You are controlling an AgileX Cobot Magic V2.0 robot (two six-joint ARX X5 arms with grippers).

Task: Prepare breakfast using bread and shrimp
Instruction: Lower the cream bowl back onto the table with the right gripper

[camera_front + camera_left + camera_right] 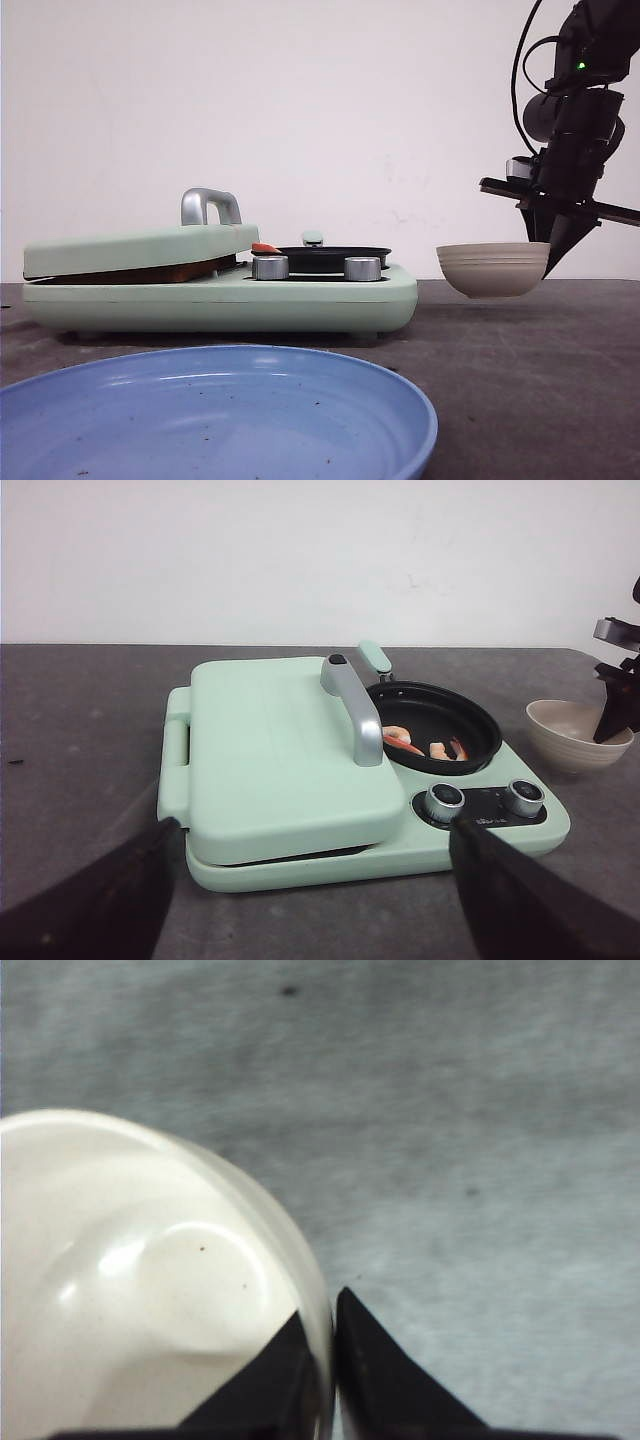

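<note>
A mint-green breakfast maker (220,290) stands on the dark table with its lid (270,750) shut. A brown edge, the bread (150,272), shows in the gap under the lid; the rest of it is hidden. Orange-red shrimp (400,740) lies with pale pieces in the black pan (440,720); its tip shows in the front view (265,248). My right gripper (545,245) is shut on the rim of an empty white bowl (492,270), right of the maker; one finger is inside the rim (325,1310). My left gripper (312,825) is open and empty, in front of the maker.
A large blue plate (220,420) lies at the table's front edge. Two silver knobs (270,267) (362,268) sit on the maker's front, and a silver handle (210,205) rises from its lid. The bowl (570,730) is held above the table.
</note>
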